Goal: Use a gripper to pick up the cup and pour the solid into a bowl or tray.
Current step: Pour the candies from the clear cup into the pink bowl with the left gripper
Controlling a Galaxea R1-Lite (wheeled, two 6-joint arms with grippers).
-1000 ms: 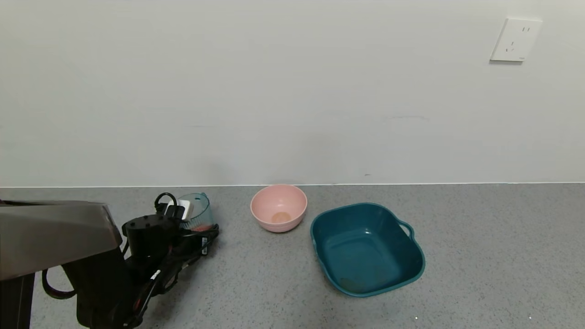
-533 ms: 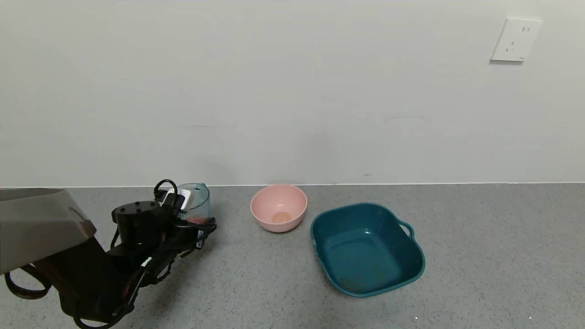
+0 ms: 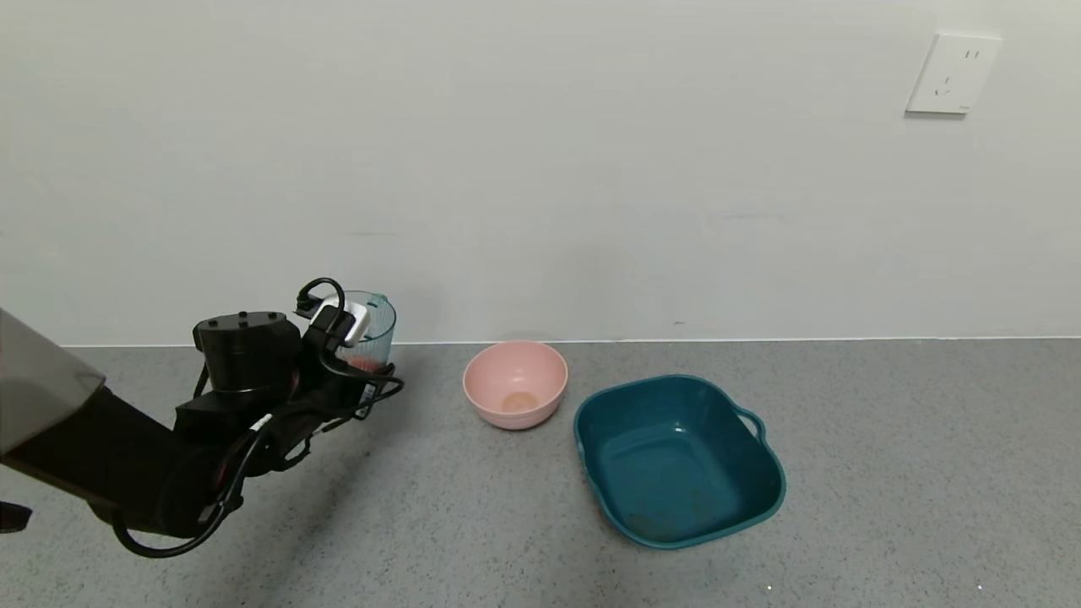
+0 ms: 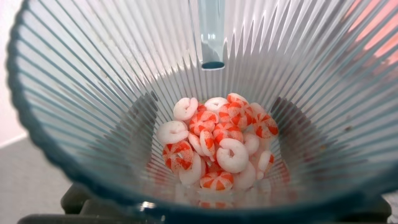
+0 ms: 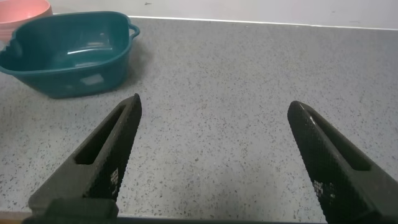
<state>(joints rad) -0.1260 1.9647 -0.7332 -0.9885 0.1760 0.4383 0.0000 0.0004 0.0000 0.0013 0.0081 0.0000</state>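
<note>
My left gripper [image 3: 353, 361] is shut on the translucent blue-green cup [image 3: 374, 324] and holds it upright, lifted off the grey counter at the far left, left of the pink bowl [image 3: 515, 384]. The solid shows as orange-red at the cup's bottom [image 3: 363, 362]. The left wrist view looks down into the ribbed cup [image 4: 93, 93] at the orange-red and white round pieces [image 4: 217, 146] heaped at its bottom. My right gripper [image 5: 214, 143] is open and empty, low over bare counter; it does not show in the head view.
A dark teal tray [image 3: 680, 460] with handles stands right of the bowl; tray [image 5: 65, 59] and bowl [image 5: 22, 9] also show in the right wrist view. A white wall with a socket [image 3: 953, 73] runs behind the counter.
My left arm has raised the cup from the counter, straight up and slightly back. The bowl and tray have not moved.
</note>
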